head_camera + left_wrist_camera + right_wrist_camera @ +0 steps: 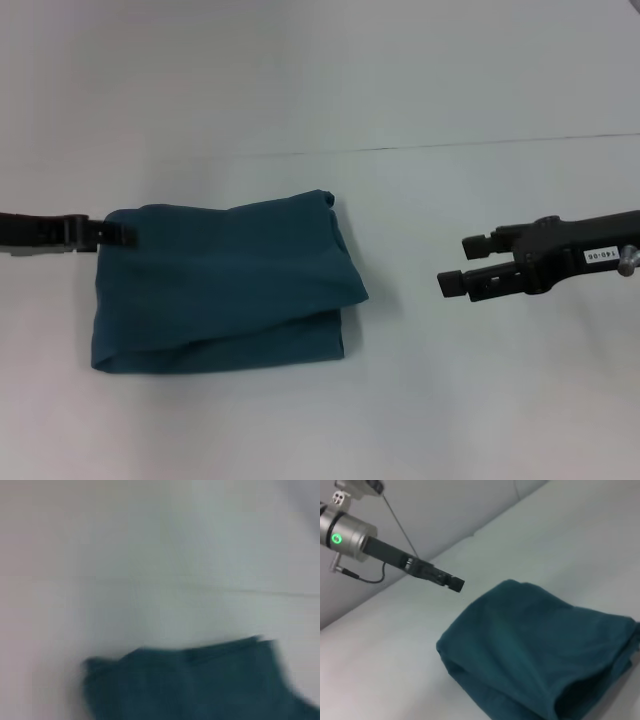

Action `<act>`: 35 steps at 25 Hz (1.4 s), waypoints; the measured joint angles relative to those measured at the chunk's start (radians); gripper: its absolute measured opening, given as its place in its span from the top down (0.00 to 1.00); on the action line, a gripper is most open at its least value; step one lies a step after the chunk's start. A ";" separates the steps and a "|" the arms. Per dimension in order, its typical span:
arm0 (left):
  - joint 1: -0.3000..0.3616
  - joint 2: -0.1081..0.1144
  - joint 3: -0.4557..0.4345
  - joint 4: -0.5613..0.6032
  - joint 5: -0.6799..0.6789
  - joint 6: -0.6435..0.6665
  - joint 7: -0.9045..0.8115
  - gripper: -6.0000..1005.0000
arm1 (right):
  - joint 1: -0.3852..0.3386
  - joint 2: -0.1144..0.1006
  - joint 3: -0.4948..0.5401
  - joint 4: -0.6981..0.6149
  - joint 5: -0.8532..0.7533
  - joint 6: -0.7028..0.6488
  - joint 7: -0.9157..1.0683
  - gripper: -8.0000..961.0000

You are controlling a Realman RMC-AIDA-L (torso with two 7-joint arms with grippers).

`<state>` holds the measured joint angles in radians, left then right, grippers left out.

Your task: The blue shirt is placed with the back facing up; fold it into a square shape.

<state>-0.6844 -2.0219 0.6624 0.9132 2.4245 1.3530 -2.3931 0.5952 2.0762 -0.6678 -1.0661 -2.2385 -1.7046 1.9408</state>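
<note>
The blue shirt [225,290] lies folded into a rough, thick rectangle on the white table, left of centre, with loose rounded folds on its right side. It also shows in the left wrist view [200,685] and the right wrist view [535,650]. My left gripper [125,235] reaches in from the left at the shirt's far left corner, its fingers half open. In the right wrist view this gripper [457,584] hangs just off the cloth with nothing in it. My right gripper [460,263] is open and empty, well to the right of the shirt.
The white table [420,380] spreads all around the shirt. A thin seam line [450,146] crosses it behind the shirt. A thin cable [400,527] trails from the left arm.
</note>
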 joint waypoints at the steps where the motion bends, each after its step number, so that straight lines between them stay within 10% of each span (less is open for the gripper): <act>1: 0.027 -0.006 -0.021 0.028 -0.057 0.044 0.072 0.46 | -0.001 0.000 -0.002 0.000 0.008 -0.004 -0.009 0.06; 7: 0.170 -0.047 -0.143 0.064 -0.275 0.390 0.503 0.12 | -0.017 0.012 -0.017 0.008 0.029 -0.075 -0.119 0.06; 13: 0.288 -0.075 -0.278 0.014 -0.323 0.619 0.710 0.08 | -0.032 0.014 -0.058 0.034 0.028 -0.157 -0.165 0.06; 35: 0.352 -0.125 -0.257 -0.017 -0.277 0.601 0.875 0.06 | -0.080 0.015 -0.132 0.102 0.112 -0.107 -0.293 0.06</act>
<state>-0.3325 -2.1467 0.4056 0.8960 2.1476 1.9544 -1.5181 0.5149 2.0915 -0.7997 -0.9639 -2.1260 -1.8111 1.6478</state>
